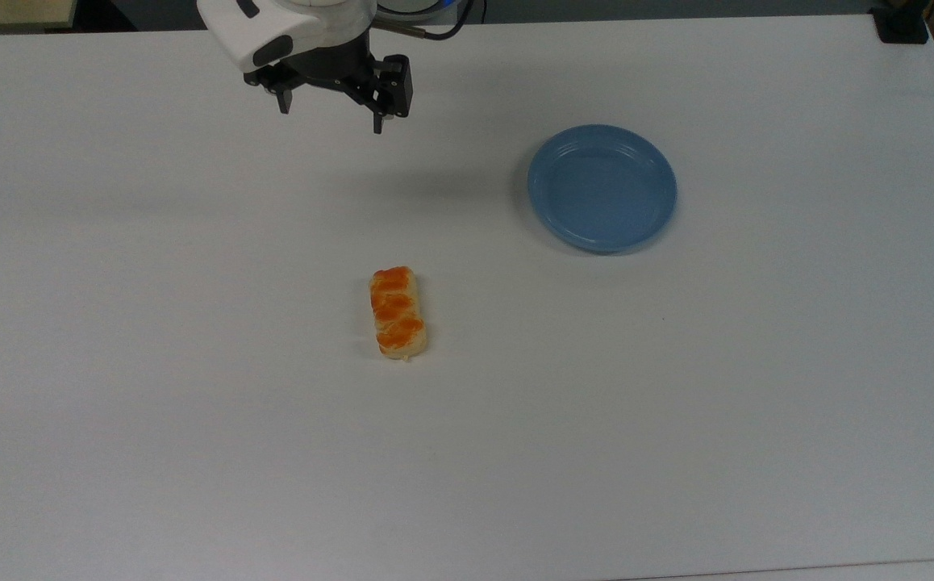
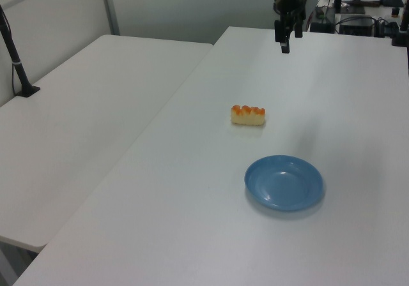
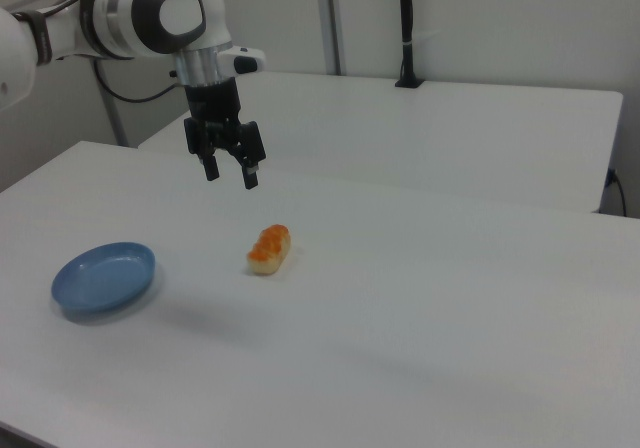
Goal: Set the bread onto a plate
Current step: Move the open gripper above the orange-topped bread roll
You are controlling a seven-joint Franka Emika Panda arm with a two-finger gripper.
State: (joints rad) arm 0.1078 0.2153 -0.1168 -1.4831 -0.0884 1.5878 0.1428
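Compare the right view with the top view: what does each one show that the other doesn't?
Right view alone: more of the arm's white links and joints, a second table behind, and a black post on it. Top view alone: a black clamp at the table's far corner. Both: the open gripper in the air, the bread on the table, and the empty blue plate apart from it.
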